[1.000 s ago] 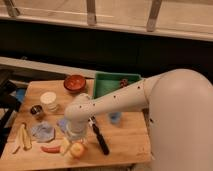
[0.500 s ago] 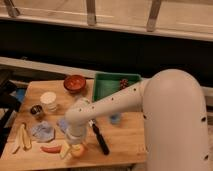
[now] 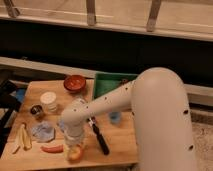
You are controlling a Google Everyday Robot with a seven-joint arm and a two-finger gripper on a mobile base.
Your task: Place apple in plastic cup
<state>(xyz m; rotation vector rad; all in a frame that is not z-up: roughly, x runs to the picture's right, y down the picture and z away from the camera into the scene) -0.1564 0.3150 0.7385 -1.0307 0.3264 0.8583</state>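
- Gripper (image 3: 74, 145) is low at the front edge of the worktop (image 3: 118, 146), wrist pointing down at a slight tilt, right over the apple (image 3: 76, 155).
- Apple sits on the wood just beside the end of a red sausage-shaped item (image 3: 52, 148). Only its lower part shows below the wrist.
- Grip state: cannot tell. The wrist hides the contact, so whether the apple is clamped or merely straddled is unclear.
- Plastic cup (image 3: 115, 117) stands upright further back and to the right of the apple, partly behind the forearm and near the green bin (image 3: 111, 82). Nothing shows inside it.
- Step in hand, as I read it: the pick. The placing has not begun.
- A black-handled tool (image 3: 100, 138) lies on the worktop between apple and cup.
- Next move calls for a confirmed hold, then a straight lift high enough to pass over the tool and the cup's rim.
- After that comes a short carry back and to the right, centred above the cup's mouth. The apple looks about as wide as the cup, so alignment leaves little margin.
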